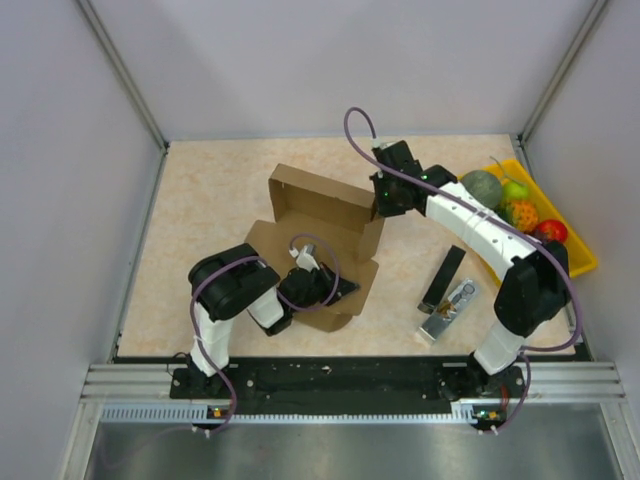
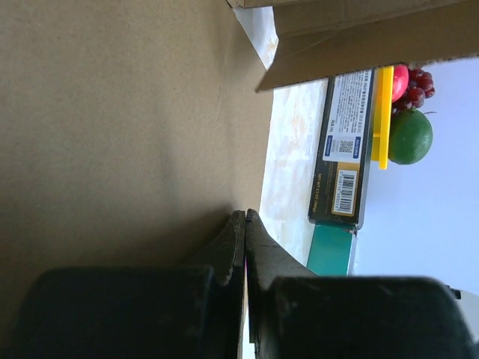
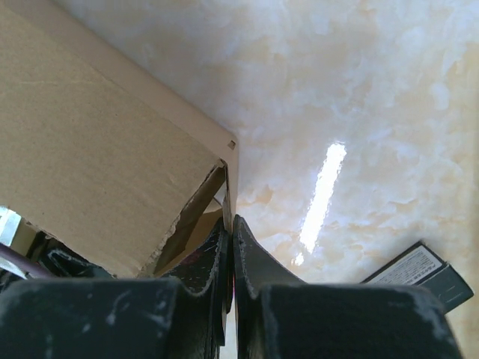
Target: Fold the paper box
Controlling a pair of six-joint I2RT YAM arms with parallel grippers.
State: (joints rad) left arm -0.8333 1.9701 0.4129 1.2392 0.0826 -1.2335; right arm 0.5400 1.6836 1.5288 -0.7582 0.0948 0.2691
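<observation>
The left arm is folded sharply at the elbow close to its base, and its forearm is laid low and pointed to the right. The left pincer is closed, with its fingers pressed together and no gap between them. Its tips are set at the edge of a flat brown panel of the paper box. Whether that edge is nipped between them cannot be told.

The right arm is stretched forward from its base and bent to the left, with its wrist turned toward the box. The right pincer is clamped shut on the box's right corner. In the right wrist view a thin upright wall edge is seen running down between the fingertips, and a torn inner flap lies just to their left.

The box is held on the table between the two pincers. It sits ahead of and under the left pincer and directly to the left of the right one. Its far walls are raised, while its near panels lie flat below the left pincer.

A black packet is laid on the table to the right of the left pincer, well apart from it. A yellow tray of fruit is placed far to the right of the right pincer, beyond that arm.
</observation>
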